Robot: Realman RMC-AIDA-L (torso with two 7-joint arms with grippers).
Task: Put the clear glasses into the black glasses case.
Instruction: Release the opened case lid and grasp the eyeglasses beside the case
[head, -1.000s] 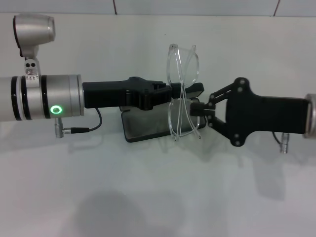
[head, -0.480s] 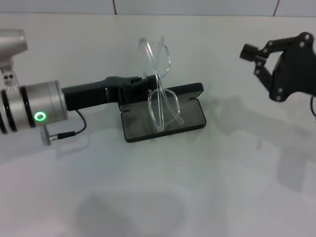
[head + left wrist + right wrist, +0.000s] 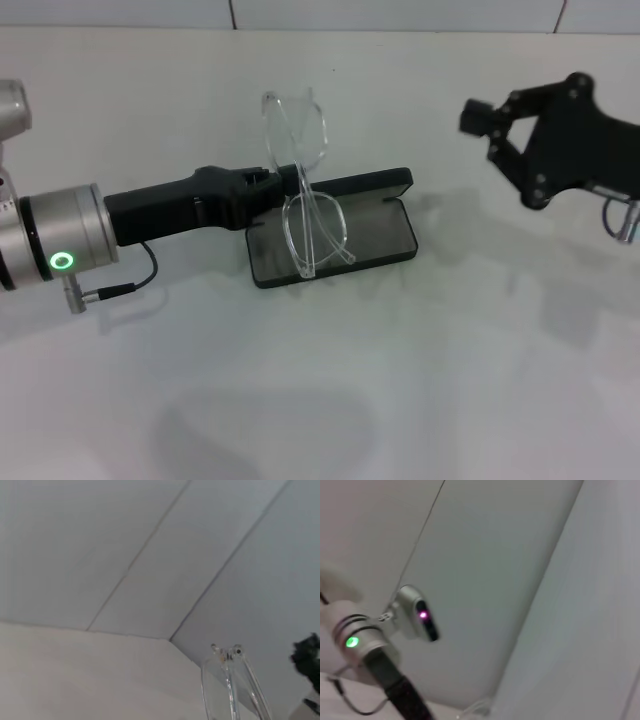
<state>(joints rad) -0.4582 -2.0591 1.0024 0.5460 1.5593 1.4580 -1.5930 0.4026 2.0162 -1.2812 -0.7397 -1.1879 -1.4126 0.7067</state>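
Here we see the left hand (image 3: 283, 188) gripping the clear glasses (image 3: 305, 200) upright over the open black glasses case (image 3: 335, 238), right hand (image 3: 480, 128) well apart from the case, fingers narrow.

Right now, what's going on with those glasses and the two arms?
The left tool is holding the clear glasses by their middle, standing on edge over the open black glasses case on the white table. The lower lens hangs above the case's grey lining, so they are not yet lying flat inside. The right tool is off to the right, raised and holding nothing.
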